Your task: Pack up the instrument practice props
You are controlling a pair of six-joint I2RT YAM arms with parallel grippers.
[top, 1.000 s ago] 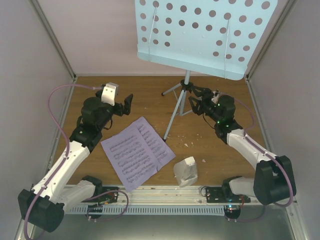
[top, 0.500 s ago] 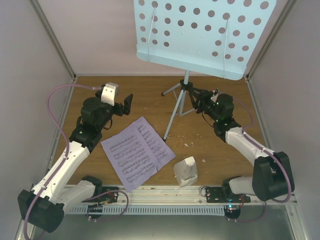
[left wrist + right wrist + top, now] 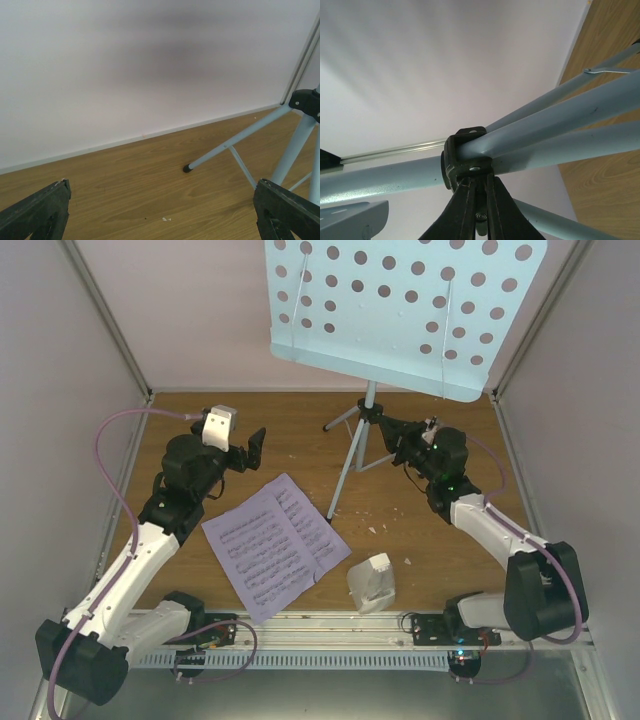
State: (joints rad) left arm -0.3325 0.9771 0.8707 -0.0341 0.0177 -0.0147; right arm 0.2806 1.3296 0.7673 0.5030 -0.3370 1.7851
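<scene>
The pale-blue music stand (image 3: pixel 400 310) stands at the back on its tripod, its hole-punched tray high over the floor. My right gripper (image 3: pixel 387 426) reaches the black leg collar (image 3: pixel 465 155) where the legs meet. In the right wrist view the gripper (image 3: pixel 479 182) is shut on a thin tab under that collar. The lavender sheet music (image 3: pixel 275 545) lies flat in the middle. The white bag (image 3: pixel 372 582) sits near the front edge. My left gripper (image 3: pixel 250 448) hovers open left of the stand, and nothing lies between its fingers (image 3: pixel 40 210); a stand leg (image 3: pixel 235 142) shows ahead.
Small white crumbs (image 3: pixel 375 528) lie scattered on the wooden floor around the tripod. White walls with metal corner posts (image 3: pixel 110 325) close in the back and sides. A metal rail (image 3: pixel 320 635) runs along the front between the arm bases.
My right gripper has shut on the collar. The stand's tray has shifted slightly left. The left arm has not moved.
</scene>
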